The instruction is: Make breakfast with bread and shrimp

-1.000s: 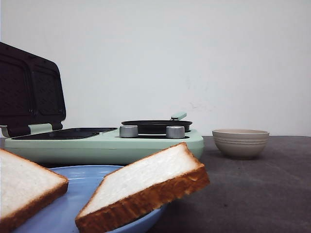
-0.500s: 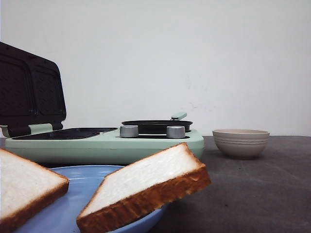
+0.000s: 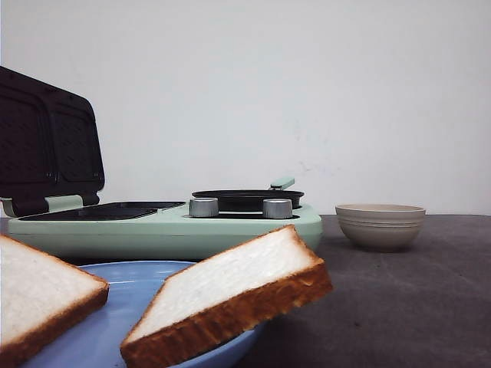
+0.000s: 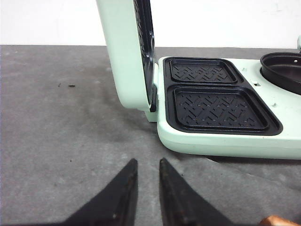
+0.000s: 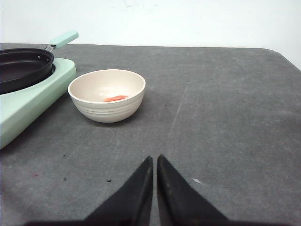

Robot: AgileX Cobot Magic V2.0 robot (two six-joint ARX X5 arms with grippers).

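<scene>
Two slices of bread (image 3: 230, 295) on a blue plate (image 3: 130, 287) at the bench's near edge — neither gripper near them.

The left gripper (image 4: 146, 172) hangs over bare bench (image 4: 61, 122) before the open sandwich maker (image 4: 216, 101), jaws a narrow slit apart; the right gripper (image 5: 154, 167) is closed near the bowl (image 5: 106, 95) holding a shrimp (image 5: 115, 98) — only a bit of bread crust in the left wrist view, none in the right.
</scene>
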